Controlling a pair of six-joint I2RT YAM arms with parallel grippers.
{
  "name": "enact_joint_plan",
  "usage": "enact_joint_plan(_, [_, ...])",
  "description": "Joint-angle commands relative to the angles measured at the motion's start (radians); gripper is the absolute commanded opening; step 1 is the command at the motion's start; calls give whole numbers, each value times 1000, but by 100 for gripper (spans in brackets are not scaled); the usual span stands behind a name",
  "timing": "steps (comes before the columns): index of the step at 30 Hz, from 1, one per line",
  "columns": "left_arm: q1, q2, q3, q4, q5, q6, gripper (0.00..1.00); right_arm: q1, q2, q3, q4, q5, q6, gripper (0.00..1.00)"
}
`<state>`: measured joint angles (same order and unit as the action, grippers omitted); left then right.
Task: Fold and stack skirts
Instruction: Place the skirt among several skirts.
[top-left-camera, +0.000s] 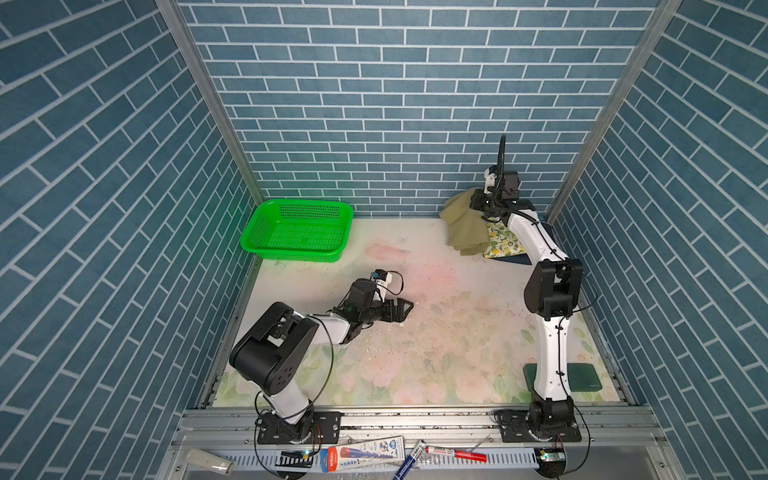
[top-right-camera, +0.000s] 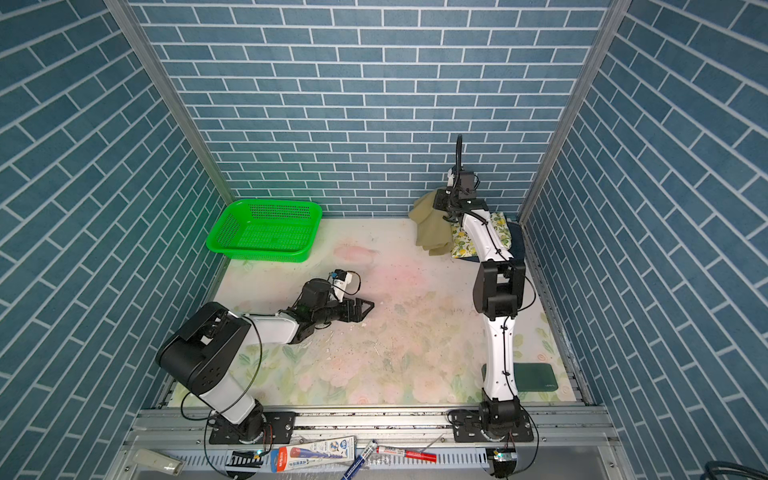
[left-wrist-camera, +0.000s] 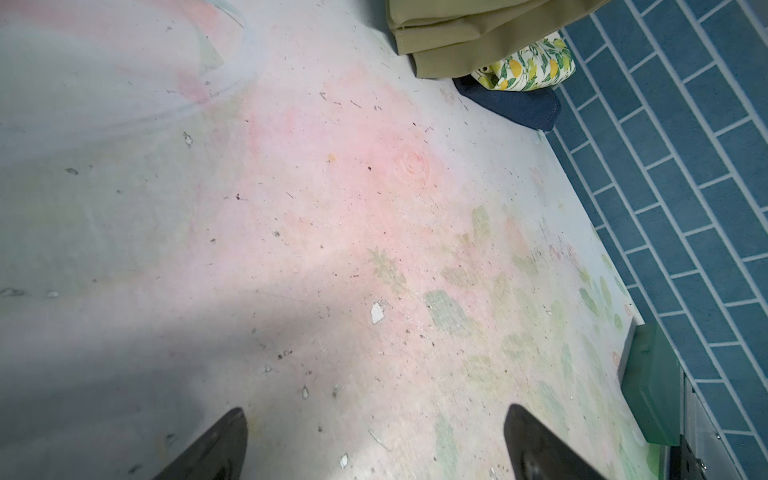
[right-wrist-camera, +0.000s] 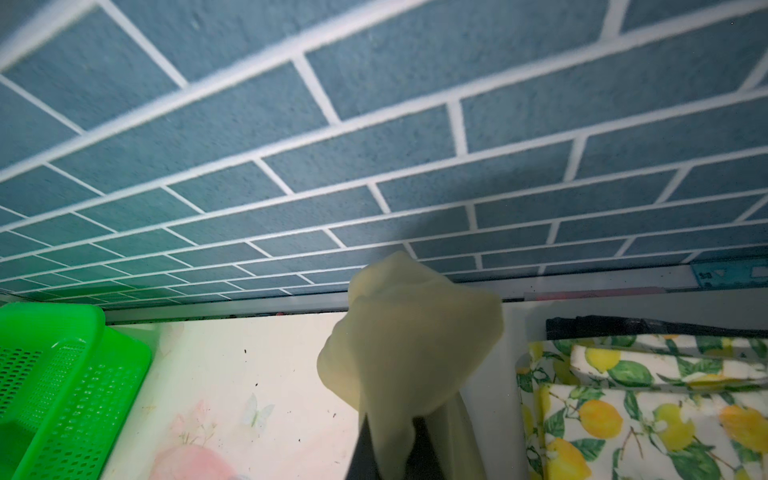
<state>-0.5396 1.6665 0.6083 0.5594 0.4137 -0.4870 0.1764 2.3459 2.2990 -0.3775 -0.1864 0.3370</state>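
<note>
My right gripper (right-wrist-camera: 392, 453) is shut on a bunched corner of the khaki-olive skirt (right-wrist-camera: 411, 332). It holds the skirt up at the back right of the table, and folded layers of the skirt (top-left-camera: 461, 226) hang down to the mat. Beside it, in the back right corner, the lemon-print skirt (top-left-camera: 503, 243) lies folded on the dark blue denim skirt (left-wrist-camera: 515, 106). My right arm covers part of that pile in both top views. My left gripper (top-left-camera: 405, 307) stands open and low over the bare mat left of centre, its fingertips (left-wrist-camera: 232, 419) far apart with nothing between them.
A green mesh basket (top-left-camera: 305, 202) stands at the back left against the wall. A dark green pad (top-left-camera: 586, 376) lies at the front right near the right arm's base. Brick-pattern walls close in three sides. Pens and a tube (top-left-camera: 365, 453) lie on the front rail.
</note>
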Motion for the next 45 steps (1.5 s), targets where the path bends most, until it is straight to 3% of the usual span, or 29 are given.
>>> enact_joint_plan(1, [-4, 5, 19, 7, 10, 1, 97, -23, 28, 150, -24, -37, 25, 0])
enact_joint_plan(20, [-4, 39, 34, 11, 33, -19, 96, -167, 18, 223, -168, -156, 86, 0])
enact_joint_plan(45, [-6, 105, 86, -28, 45, -13, 96, -332, 160, 252, -180, -236, -61, 0])
